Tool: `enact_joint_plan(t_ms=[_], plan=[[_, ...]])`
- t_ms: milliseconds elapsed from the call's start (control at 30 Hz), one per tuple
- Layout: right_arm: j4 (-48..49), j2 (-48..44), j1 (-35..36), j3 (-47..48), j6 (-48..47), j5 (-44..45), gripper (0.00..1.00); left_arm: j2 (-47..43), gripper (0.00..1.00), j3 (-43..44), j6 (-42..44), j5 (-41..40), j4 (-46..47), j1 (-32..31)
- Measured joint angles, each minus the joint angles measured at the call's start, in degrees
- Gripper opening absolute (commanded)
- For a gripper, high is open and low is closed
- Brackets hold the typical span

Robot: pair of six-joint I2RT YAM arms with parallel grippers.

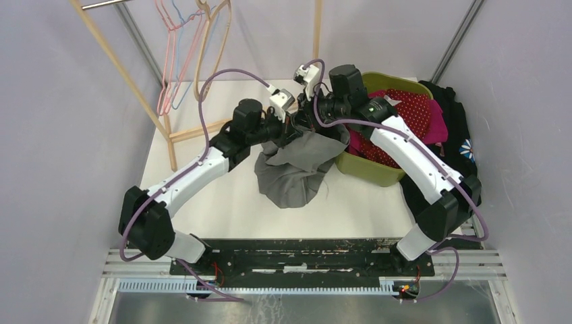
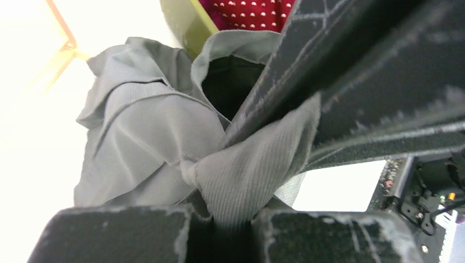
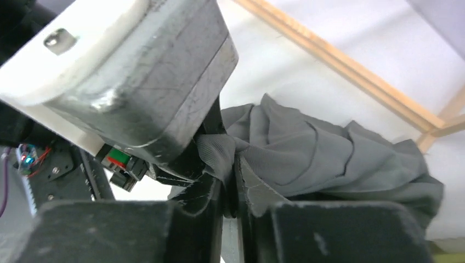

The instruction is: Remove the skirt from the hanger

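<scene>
Pinched tight between the scuffed matte-black fingers (image 2: 109,235) of the left gripper (image 2: 230,222): a fold of the grey skirt (image 2: 142,142), fine ribbed weave, gathered into a knot-like tuck at the grip. Right gripper (image 3: 230,192) likewise closed on a thin crease of the same cloth, just beside the left one. Held up between both grippers over the middle of the white table (image 1: 202,202); hanging as a crumpled pouch with soft, deep folds, lower end down at the tabletop. Just beside it on the right, an olive-green bin (image 1: 367,172), smooth walls, holding red white-dotted fabric and something magenta. Past the bin, a black garment (image 1: 455,125) with a flower print. Behind the skirt, from the left to the middle: a pale wooden rack (image 1: 121,67) carrying thin pink, blue and tan hangers (image 1: 179,47).
</scene>
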Motion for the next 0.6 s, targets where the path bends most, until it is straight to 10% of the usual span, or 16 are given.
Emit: enact_joint_plan(t_ms=[300, 600], plan=[[0.1, -1.4, 1.5, -1.2, -3.1, 28.9, 0.58, -1.6, 0.03, 21.4, 11.7, -21.9, -16.5, -0.1], [-0.5, -1.2, -0.6, -4.6, -1.7, 43.7, 0.59, -12.1, 0.03, 33.8, 19.8, -33.0, -9.6, 0.0]])
